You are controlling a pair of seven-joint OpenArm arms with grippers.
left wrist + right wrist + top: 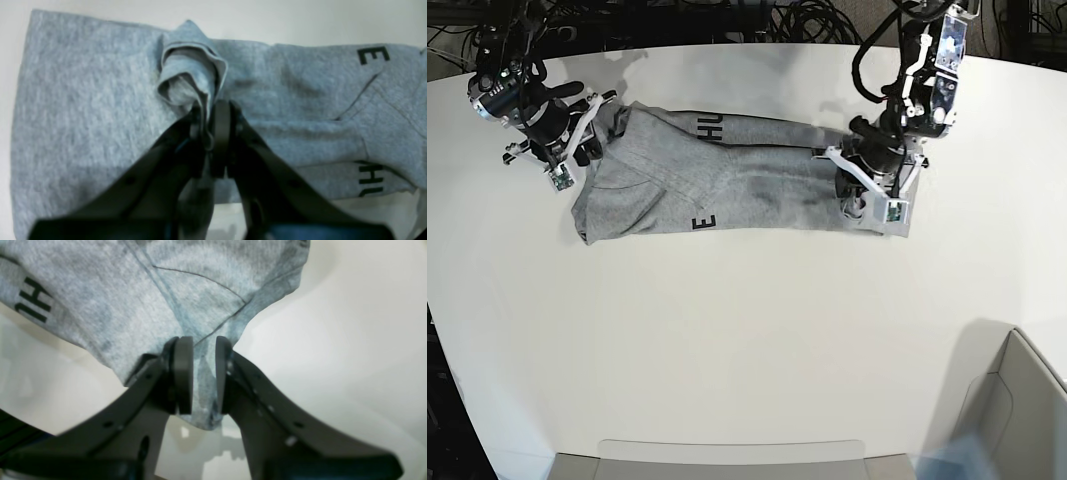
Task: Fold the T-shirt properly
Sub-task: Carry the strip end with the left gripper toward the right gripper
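Surface: white table [747,330], T-shirt [727,180] laid out.
Left gripper [213,113]: clamped on bunched hem.
Right gripper [204,373]: part open and empty, above the shirt.

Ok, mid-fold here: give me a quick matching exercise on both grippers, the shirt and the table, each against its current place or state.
Things:
1. left gripper
2. right gripper
3. T-shirt
4. table

States:
A. white, bare in the foreground
B. clamped on a bunched fold of grey cloth
C. stretched out in a long band between the two arms
D. nothing between its part-open pads, over the end with the sleeve seam

Pairs: 1-B, 2-D, 3-C, 4-A
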